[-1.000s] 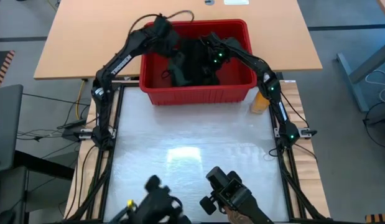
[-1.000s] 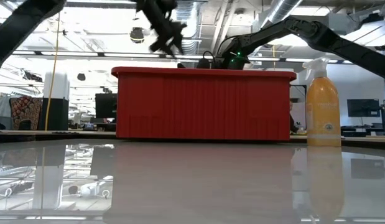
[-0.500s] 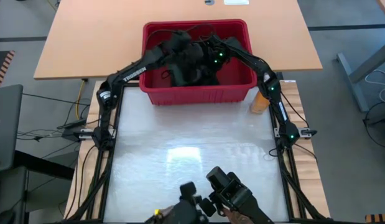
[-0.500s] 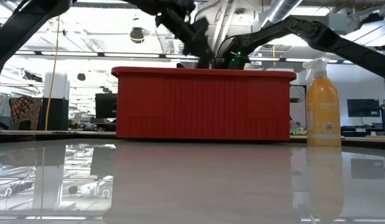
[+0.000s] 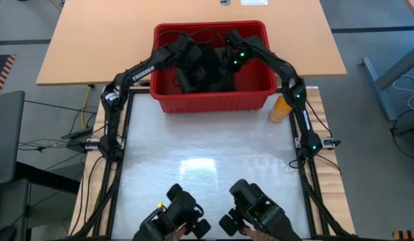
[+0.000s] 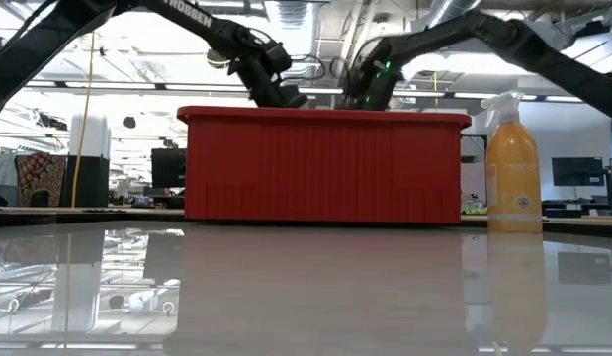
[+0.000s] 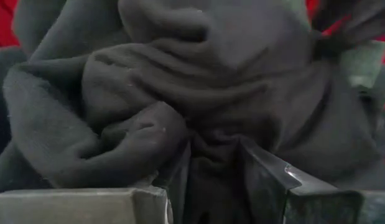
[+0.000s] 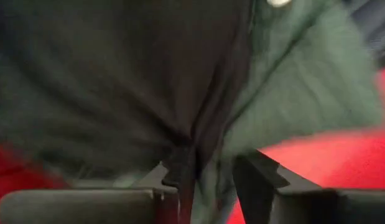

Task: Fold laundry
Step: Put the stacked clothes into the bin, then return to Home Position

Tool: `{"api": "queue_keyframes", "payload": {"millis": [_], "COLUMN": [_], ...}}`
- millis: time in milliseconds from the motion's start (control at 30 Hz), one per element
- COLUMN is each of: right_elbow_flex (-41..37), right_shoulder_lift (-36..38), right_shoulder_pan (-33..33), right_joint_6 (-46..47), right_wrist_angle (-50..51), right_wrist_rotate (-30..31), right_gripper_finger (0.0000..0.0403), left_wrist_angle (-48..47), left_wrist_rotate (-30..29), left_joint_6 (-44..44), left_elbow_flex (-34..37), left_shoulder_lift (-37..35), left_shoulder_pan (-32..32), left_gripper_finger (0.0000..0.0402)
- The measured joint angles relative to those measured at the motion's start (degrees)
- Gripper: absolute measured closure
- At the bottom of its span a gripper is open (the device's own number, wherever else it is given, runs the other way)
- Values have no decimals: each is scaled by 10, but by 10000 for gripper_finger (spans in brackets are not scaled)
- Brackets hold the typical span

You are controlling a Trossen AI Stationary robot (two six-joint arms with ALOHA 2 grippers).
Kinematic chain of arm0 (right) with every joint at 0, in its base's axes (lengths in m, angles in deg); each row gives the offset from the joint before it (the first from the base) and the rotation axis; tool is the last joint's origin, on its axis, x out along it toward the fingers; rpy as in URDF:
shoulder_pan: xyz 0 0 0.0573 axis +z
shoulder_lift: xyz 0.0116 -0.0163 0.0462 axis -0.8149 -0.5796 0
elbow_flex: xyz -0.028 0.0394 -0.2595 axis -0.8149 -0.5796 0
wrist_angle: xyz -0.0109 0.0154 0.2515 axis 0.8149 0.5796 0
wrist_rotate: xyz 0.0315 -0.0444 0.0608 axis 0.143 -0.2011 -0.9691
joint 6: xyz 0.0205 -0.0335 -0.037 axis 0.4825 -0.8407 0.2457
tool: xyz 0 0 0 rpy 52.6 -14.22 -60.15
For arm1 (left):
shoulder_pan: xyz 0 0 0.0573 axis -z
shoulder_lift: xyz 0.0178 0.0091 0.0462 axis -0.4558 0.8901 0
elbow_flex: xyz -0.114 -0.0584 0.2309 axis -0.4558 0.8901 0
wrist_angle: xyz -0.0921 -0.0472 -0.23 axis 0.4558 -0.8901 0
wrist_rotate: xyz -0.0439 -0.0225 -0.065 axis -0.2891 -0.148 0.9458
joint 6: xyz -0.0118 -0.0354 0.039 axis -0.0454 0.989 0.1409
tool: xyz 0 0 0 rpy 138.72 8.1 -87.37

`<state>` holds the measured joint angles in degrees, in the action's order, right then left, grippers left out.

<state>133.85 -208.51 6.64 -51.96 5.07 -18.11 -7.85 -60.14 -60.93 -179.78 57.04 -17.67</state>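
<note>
The laundry (image 5: 208, 72) is a heap of dark garments in the red basket (image 5: 213, 102) at the table's far edge. Both arms reach down into the basket. My left gripper (image 7: 214, 152) is on the heap's left side, shut on a dark grey fleecy garment (image 7: 148, 93). My right gripper (image 8: 211, 158) is on the heap's right side, shut on dark green cloth (image 8: 304, 93) that bears a pale button (image 8: 279, 2). In the low view the basket's front wall (image 6: 325, 163) hides both sets of fingertips and the heap. My left gripper pinches a bunched fold of the grey garment (image 7: 211, 140) between its two fingers, slanting down from the left. The rest of the garment lies on the heap in thick wrinkles. One layer or several, I cannot tell. My right gripper pinches a gathered bunch of dark green cloth (image 8: 201, 140) between its two fingers, slanting down from the right. Creases run from the cloth into the fingers, so it is drawn up there. The rest stays in the basket.
An orange spray bottle (image 5: 280, 108) stands just right of the basket's near right corner. The glossy work surface (image 5: 207, 167) lies between the basket and the near edge. Hand-held controllers are at the near edge.
My left gripper has swung from above the basket's far left corner toward the right and down onto the heap, and its fingers have taken in the grey cloth. My right gripper is still down in the basket with the green cloth.
</note>
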Motion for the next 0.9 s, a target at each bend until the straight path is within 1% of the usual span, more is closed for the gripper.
{"api": "queue_keyframes", "payload": {"millis": [200, 333, 433, 533, 633, 700, 800, 900], "right_elbow_flex": [1, 1, -3, -22, -59, -92, -146, -212], "right_shoulder_lift": [56, 97, 128, 138, 137, 136, 136, 136], "right_shoulder_pan": [-1, -5, -3, 5, 16, 23, 31, 40], "right_joint_6": [-15, -15, -28, -49, -51, -43, -38, -38], "right_wrist_angle": [27, 19, -9, -72, -149, -210, -317, -441], "right_wrist_rotate": [0, 0, -32, -79, -113, -119, -119, -108], "right_gripper_finger": [253, 240, 234, 232, 234, 236, 239, 241], "left_wrist_angle": [4, 8, 14, 21, 24, 35, 20, 8], "left_wrist_rotate": [1, -1, -4, 11, 27, 23, 11, 26], "left_joint_6": [3, 3, 3, 1, -12, -31, -44, -39], "left_elbow_flex": [41, 44, 44, 40, 30, 26, 25, 26], "left_shoulder_lift": [-1, -1, 0, -5, -34, -62, -95, -113], "left_shoulder_pan": [-4, -6, -6, -6, -7, -6, -5, -6], "left_gripper_finger": [288, 289, 289, 289, 290, 290, 290, 290]}}
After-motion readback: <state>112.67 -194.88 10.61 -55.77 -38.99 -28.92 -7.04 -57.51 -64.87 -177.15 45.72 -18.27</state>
